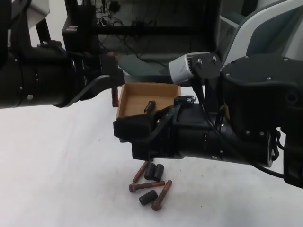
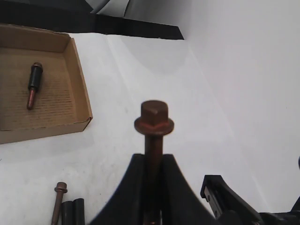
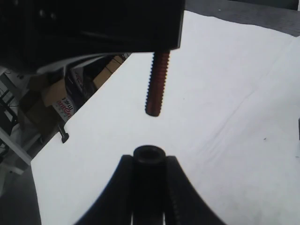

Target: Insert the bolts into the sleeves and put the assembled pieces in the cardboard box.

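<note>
Clamping a bolt [image 2: 153,123], left fingers [image 2: 126,201] hold it near the sleeve [image 3: 149,154] right fingers [image 3: 112,199] pinch.

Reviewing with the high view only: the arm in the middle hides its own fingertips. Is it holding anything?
Observer: Yes. The right gripper is shut on a black sleeve, whose open bore faces out past the fingertips.
Operator: Is the bolt in it?
Observer: Not yet. The bolt has its threaded tip roughly in line with the bore but apart from it, with a clear gap between them.
Operator: How does the other arm hold that bolt?
Observer: The left gripper clamps the shank, and the hex head sticks out beyond the fingertips.
</note>
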You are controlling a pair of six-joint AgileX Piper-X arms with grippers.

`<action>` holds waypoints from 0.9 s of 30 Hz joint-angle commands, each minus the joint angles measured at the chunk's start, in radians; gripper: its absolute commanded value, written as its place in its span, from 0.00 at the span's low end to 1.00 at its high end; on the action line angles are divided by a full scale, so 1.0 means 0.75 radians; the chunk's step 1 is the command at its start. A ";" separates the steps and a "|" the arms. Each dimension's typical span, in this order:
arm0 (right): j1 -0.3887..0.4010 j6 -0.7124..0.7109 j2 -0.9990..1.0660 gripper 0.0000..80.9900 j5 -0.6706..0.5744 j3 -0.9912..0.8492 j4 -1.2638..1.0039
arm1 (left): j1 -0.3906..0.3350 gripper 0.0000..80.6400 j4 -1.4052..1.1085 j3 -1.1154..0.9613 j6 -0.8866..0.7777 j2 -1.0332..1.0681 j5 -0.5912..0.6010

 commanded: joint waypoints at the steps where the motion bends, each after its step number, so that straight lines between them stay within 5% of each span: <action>1: 0.004 0.009 -0.004 0.01 0.010 -0.017 -0.026 | -0.025 0.02 -0.015 -0.017 -0.011 -0.018 -0.006; 27: 0.004 0.054 -0.004 0.01 0.080 -0.017 -0.032 | -0.070 0.02 -0.022 -0.017 0.018 -0.018 -0.074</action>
